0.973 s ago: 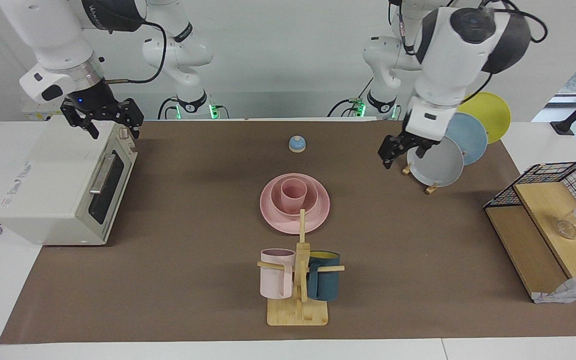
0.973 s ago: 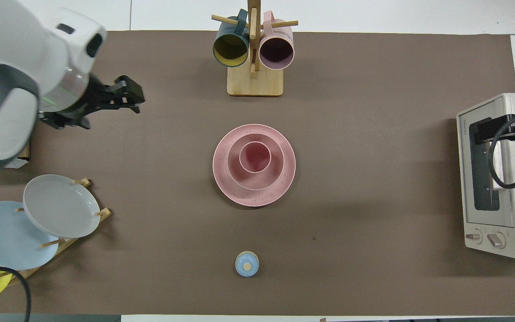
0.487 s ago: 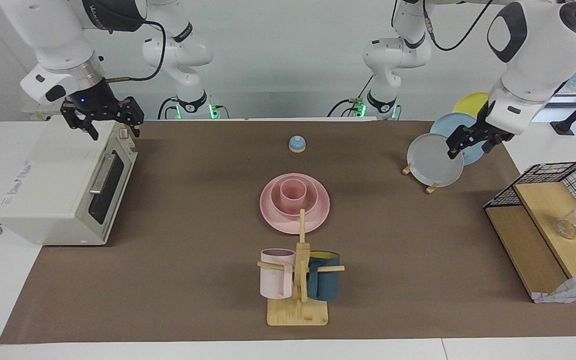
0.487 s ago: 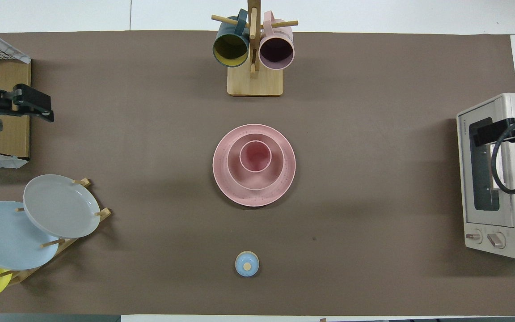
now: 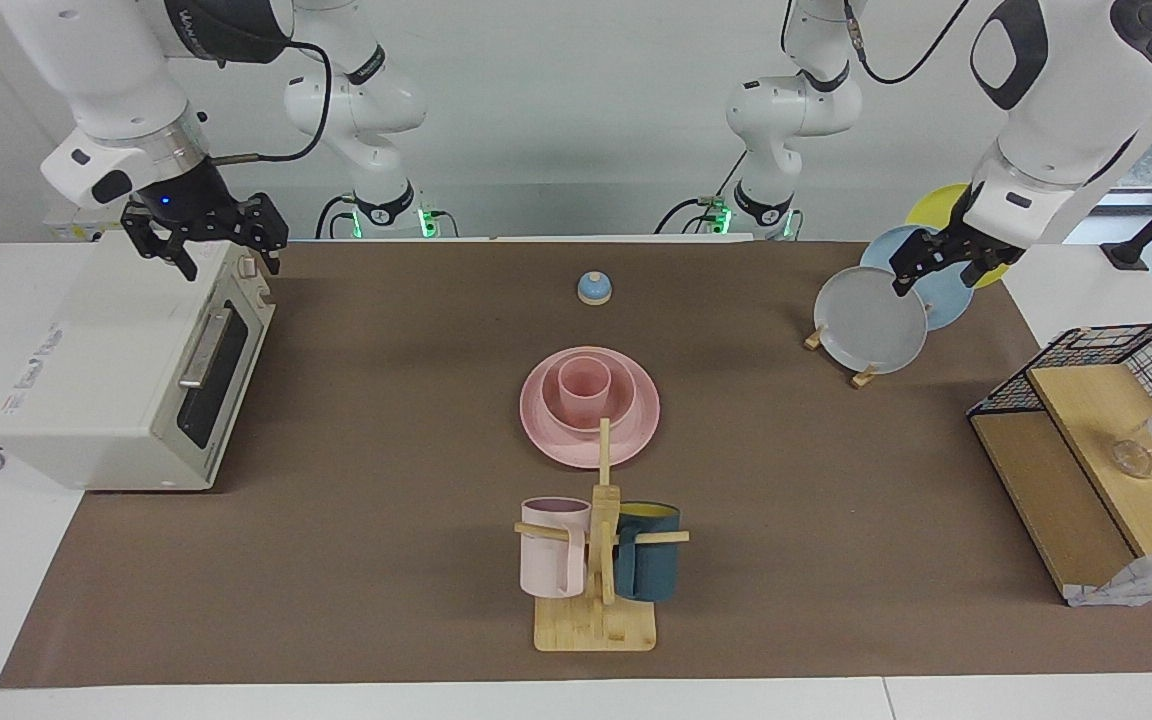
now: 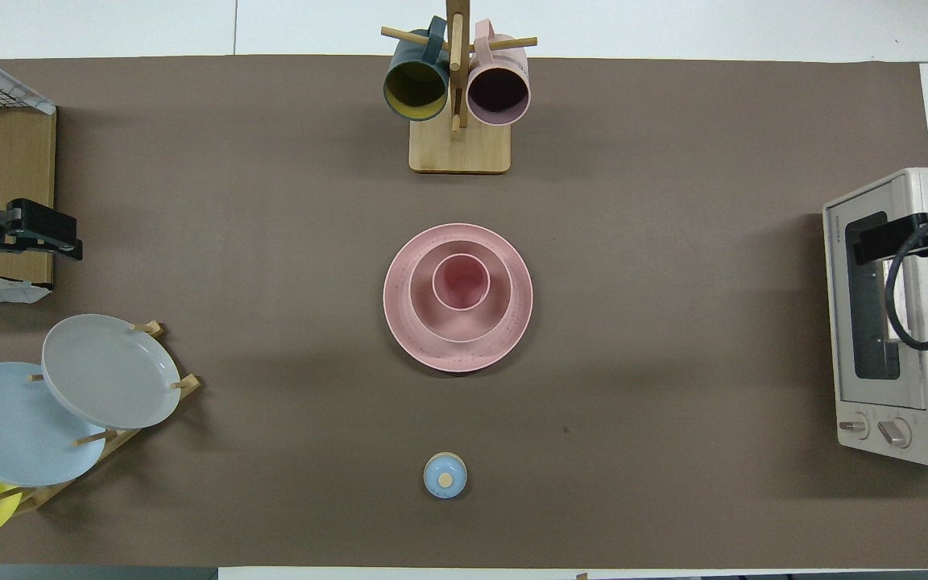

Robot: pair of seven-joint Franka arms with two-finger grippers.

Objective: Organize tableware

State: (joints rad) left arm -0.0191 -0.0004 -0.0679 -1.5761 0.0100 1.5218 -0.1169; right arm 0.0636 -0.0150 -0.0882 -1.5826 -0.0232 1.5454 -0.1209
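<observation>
A pink plate (image 5: 636,425) (image 6: 403,326) lies at the middle of the brown mat. On it stands a pink bowl (image 5: 621,395) (image 6: 500,302), and a pink cup (image 5: 584,383) (image 6: 460,282) stands upright inside the bowl. My left gripper (image 5: 936,280) (image 6: 69,242) hangs open and holds nothing, up in the air by the plate rack at the left arm's end of the table. Open and with nothing in it too, my right gripper (image 5: 228,258) (image 6: 863,242) waits above the toaster oven. Neither gripper touches the pink set.
A wooden mug tree (image 5: 596,625) (image 6: 458,149) with a pale pink and a dark blue mug stands farther from the robots than the plate. A small blue bell (image 5: 594,288) (image 6: 445,475) sits nearer. Also here: toaster oven (image 5: 116,370), plate rack (image 5: 871,322) and wire shelf (image 5: 1096,440).
My left arm has swung away from the grey plate's front toward its own end of the table and risen. The right arm and the pink set have not moved.
</observation>
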